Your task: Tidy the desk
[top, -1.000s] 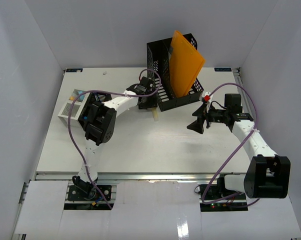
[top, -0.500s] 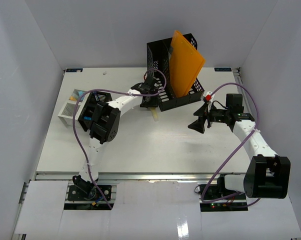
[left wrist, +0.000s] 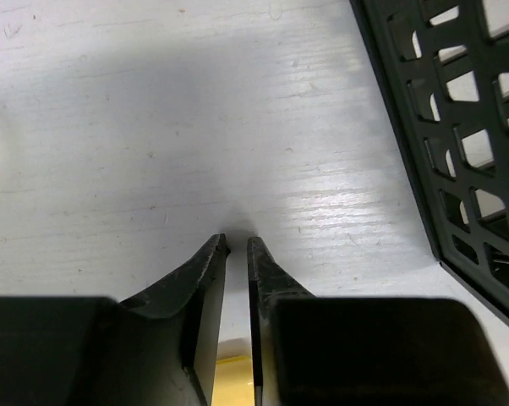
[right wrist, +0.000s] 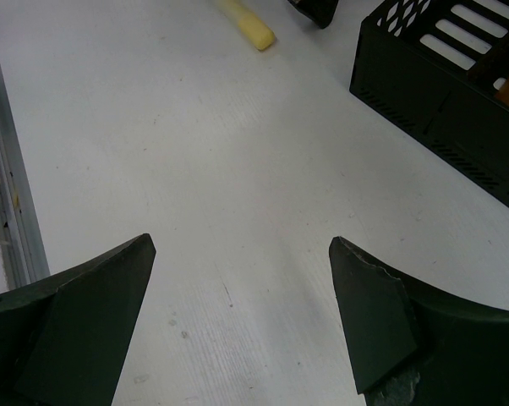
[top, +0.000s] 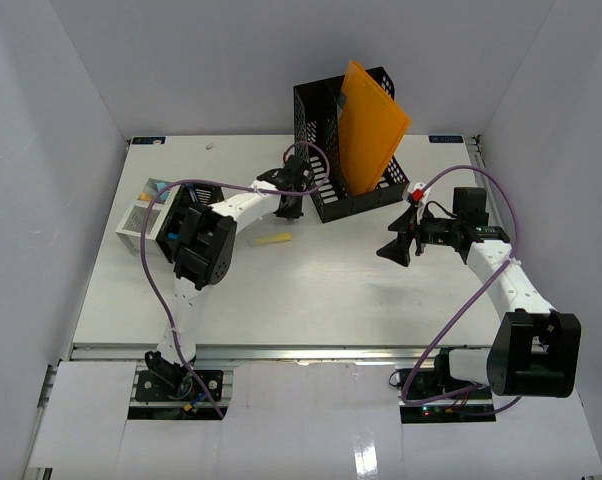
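The desk (top: 311, 290) is a large white tabletop with a metal rail (top: 311, 350) on its front edge. A pale yellow stick (top: 274, 239) lies flat on it, also seen in the right wrist view (right wrist: 248, 25). My left gripper (top: 290, 207) points down just left of the black mesh file holder (top: 346, 195). In the left wrist view its jaws (left wrist: 236, 245) stand a narrow gap apart, with nothing between the tips. My right gripper (top: 396, 250) is wide open and empty over bare desk (right wrist: 242, 244), right of the middle.
The file holder (left wrist: 466, 127) stands at the back centre with an orange folder (top: 371, 125) leaning in it; its corner shows in the right wrist view (right wrist: 457, 93). A small white slotted organizer box (top: 141, 215) sits at the left edge. Walls close in three sides.
The yellow stick lay pointing to the front by my left gripper before; now it lies flat on the desk to the gripper's near left. The right arm has barely moved.
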Robot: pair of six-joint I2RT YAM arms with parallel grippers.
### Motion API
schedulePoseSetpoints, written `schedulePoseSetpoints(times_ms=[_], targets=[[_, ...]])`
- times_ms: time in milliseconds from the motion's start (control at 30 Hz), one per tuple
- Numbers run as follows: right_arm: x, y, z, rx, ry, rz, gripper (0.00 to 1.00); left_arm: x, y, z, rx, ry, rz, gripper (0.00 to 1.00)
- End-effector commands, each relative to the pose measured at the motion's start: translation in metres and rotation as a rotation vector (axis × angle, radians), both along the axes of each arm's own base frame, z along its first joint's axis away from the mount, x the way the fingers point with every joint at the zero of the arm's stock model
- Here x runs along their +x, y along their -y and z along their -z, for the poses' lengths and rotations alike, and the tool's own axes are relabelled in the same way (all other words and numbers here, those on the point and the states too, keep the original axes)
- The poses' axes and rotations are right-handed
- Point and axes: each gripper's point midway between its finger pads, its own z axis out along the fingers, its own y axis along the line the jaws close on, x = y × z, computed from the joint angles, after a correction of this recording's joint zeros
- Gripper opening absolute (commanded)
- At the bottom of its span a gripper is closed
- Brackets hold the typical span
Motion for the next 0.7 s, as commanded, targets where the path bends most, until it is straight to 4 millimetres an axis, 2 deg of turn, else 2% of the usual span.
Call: schedulePoseSetpoints(times_ms=[0, 67, 167, 233, 400, 533, 600, 667], targets=[[0.000, 0.000, -0.004, 0.012, 0.009, -0.003, 0.90, -0.031, -0.017, 0.002, 0.001, -0.107, -0.010, 0.19], [0.000, 0.000, -0.004, 0.013, 0.010, -0.005, 0.90, -0.030, -0.014, -0.004, -0.018, -0.097, -0.007, 0.24], [-0.001, 0.000, -0.005, 0.015, 0.011, -0.007, 0.90, -0.027, -0.011, -0.017, -0.030, -0.074, 0.032, 0.52], [-0.001, 0.000, -0.005, 0.016, 0.011, -0.007, 0.90, -0.025, -0.010, -0.027, -0.024, -0.057, 0.090, 0.65], [-0.001, -0.001, -0.004, 0.019, 0.007, -0.010, 0.90, -0.030, -0.015, -0.041, 0.062, -0.043, 0.316, 0.75], [-0.001, -0.001, -0.005, 0.019, 0.006, -0.010, 0.90, -0.054, -0.016, -0.029, 0.063, -0.092, 0.526, 0.77], [-0.002, -0.001, -0.004, 0.019, 0.004, -0.010, 0.90, -0.065, -0.008, -0.029, 0.009, -0.101, 0.647, 0.78], [-0.002, -0.001, -0.003, 0.019, 0.002, -0.010, 0.90, -0.073, -0.010, -0.023, -0.003, -0.110, 0.699, 0.79]])
